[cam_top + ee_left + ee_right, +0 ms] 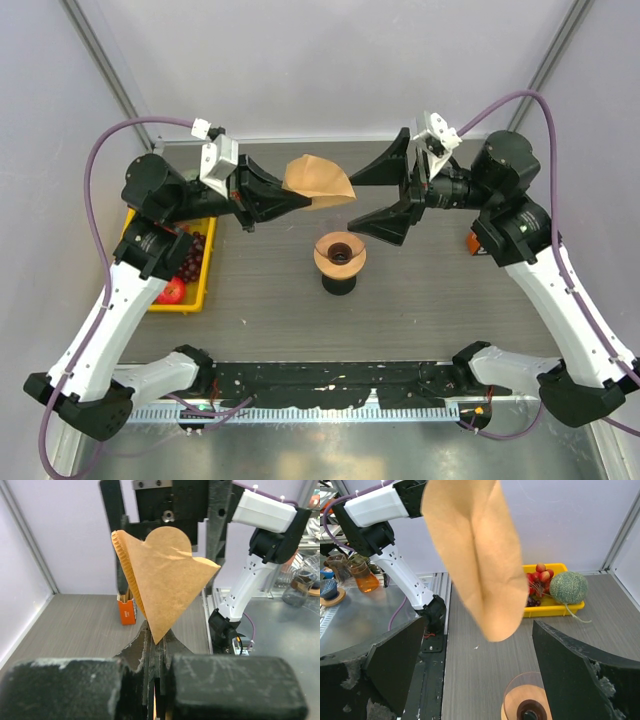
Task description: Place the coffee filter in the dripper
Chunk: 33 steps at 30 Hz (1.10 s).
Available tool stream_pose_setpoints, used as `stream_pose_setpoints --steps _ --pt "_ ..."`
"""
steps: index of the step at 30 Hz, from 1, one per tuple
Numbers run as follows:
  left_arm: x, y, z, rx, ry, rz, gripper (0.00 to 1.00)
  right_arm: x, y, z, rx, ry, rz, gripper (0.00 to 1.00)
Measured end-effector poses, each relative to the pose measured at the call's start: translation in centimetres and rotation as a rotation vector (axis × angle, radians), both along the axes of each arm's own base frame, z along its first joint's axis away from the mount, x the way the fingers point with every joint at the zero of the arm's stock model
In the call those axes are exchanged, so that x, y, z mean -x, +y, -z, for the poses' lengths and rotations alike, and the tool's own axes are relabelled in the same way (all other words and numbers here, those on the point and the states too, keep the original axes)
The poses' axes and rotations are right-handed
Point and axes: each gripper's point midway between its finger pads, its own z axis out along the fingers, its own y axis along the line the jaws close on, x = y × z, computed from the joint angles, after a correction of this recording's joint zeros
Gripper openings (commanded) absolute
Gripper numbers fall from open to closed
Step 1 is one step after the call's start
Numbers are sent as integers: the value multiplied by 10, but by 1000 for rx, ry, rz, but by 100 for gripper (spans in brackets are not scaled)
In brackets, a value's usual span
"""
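Note:
The tan paper coffee filter (318,181) hangs in the air behind the dripper, partly opened into a cone. My left gripper (303,201) is shut on its pointed end; in the left wrist view the filter (162,582) rises from my closed fingertips (156,642). My right gripper (368,198) is open, its two fingers spread on either side of the filter's wide end, apart from it; the filter (475,555) fills the upper middle of the right wrist view. The orange-brown dripper (340,254) stands on a black base at table centre, below and in front of the filter, and shows at the bottom of the right wrist view (517,702).
A yellow tray (190,280) of red and dark fruit sits at the left edge, with a green melon (568,587) in it. A small orange box (127,611) stands at the right side of the table (260,300). A metal rail (330,410) runs along the front.

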Motion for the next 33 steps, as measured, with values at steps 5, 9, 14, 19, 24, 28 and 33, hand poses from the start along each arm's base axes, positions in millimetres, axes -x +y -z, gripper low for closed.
stream_pose_setpoints --steps 5,9,14,19,24,28,33 --pt "-6 4 -3 10 8 -15 0 11 -7 -1 12 -24 -3 96" --pt "-4 1 -6 23 27 24 0 10 -7 -2 3 -40 10 97" --pt "-5 -4 -8 35 61 57 0 1 10 -1 -17 -13 4 88" --pt "-5 -5 -8 39 73 67 2 -4 25 0 -31 9 -11 53" --pt "-5 -5 -9 42 70 67 4 -3 26 -6 -50 -6 -12 20" --pt "-10 -5 -7 37 70 43 22 -4 27 -5 -48 -18 -7 5" --pt "-19 -4 0 15 73 -11 36 -8 26 4 -18 -27 14 5"
